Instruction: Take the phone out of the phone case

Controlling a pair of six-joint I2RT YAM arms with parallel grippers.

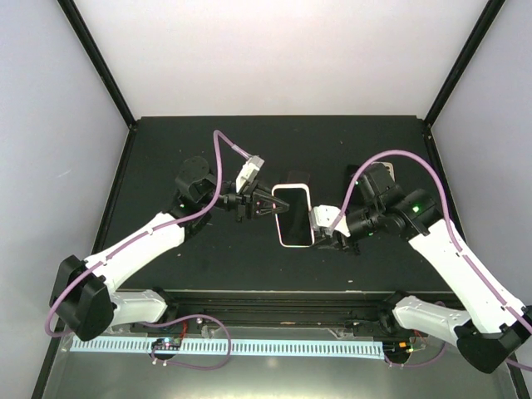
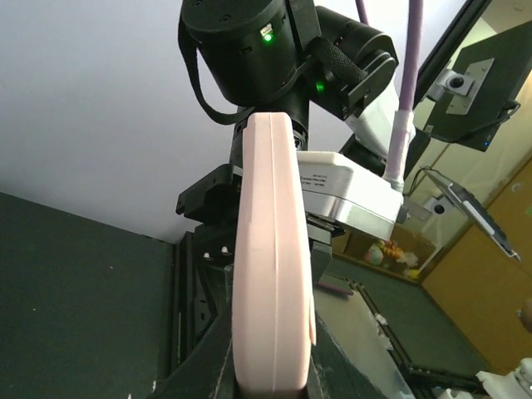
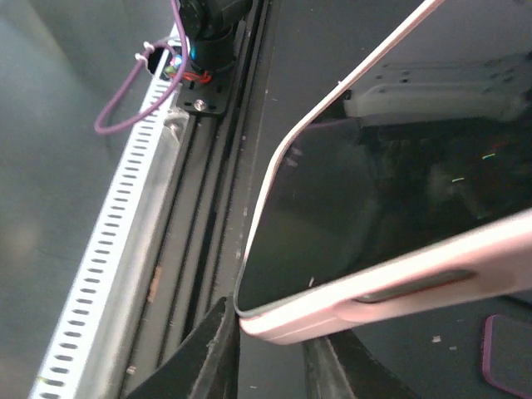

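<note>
A phone with a dark screen sits inside a pale pink case (image 1: pixel 293 214), held above the black table between both arms. My left gripper (image 1: pixel 268 204) is shut on the case's far left edge; in the left wrist view the case's pink side (image 2: pixel 270 274) stands upright between my jaws. My right gripper (image 1: pixel 322 229) is shut on the near right corner; in the right wrist view the pink case (image 3: pixel 391 287) and dark screen (image 3: pixel 366 208) sit between my fingers (image 3: pixel 214 349). The phone is still seated in the case.
A small dark object (image 1: pixel 298 177) lies on the table just behind the phone. The table's front rail and a white slotted cable duct (image 1: pixel 224 345) run along the near edge. A dark purple-rimmed object (image 3: pixel 507 353) lies on the table below the phone.
</note>
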